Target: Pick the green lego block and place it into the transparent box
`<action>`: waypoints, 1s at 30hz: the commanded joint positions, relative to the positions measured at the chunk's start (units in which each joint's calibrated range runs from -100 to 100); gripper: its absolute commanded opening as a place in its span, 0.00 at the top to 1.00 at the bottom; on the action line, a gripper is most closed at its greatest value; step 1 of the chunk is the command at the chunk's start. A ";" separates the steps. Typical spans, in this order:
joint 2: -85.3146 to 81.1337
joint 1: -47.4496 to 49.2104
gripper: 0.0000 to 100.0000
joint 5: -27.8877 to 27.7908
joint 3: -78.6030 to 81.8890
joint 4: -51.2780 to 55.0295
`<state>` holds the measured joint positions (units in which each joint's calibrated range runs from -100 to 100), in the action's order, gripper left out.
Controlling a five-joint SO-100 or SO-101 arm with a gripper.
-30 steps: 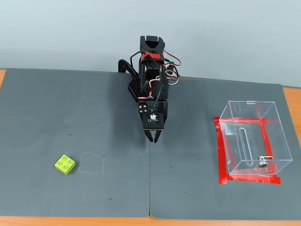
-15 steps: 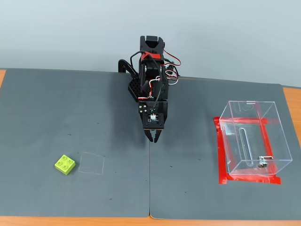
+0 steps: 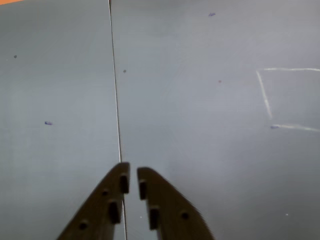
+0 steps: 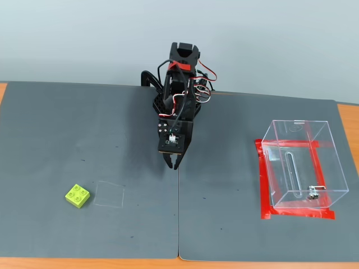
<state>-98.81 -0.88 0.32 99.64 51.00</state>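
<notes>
The green lego block [image 4: 77, 195] lies on the dark mat at the lower left of the fixed view, studs up. The transparent box [image 4: 300, 165] stands at the right on a red tape outline, with its metal latch toward the front. My gripper [image 4: 173, 162] hangs at the mat's middle, pointing down, well apart from both. In the wrist view the gripper [image 3: 133, 175] has its jaws nearly together with nothing between them, above bare mat. Block and box are out of the wrist view.
A faint chalk square [image 4: 109, 194] is drawn just right of the block; it also shows in the wrist view [image 3: 265, 100]. A seam [image 4: 178, 218] splits the two mat halves. The arm's base [image 4: 176, 89] sits at the mat's back edge.
</notes>
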 commanded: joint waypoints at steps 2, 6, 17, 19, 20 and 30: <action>-0.43 -1.17 0.97 0.33 0.27 -0.56; -0.43 -2.81 0.97 5.39 0.18 -0.65; 0.00 -8.70 0.96 3.98 -8.14 0.13; 0.25 -9.75 0.92 3.30 -9.14 0.13; 0.25 -10.19 0.90 3.04 -9.32 0.13; -0.34 -15.27 0.86 2.05 -9.50 0.13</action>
<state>-98.90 -14.30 2.61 93.44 51.00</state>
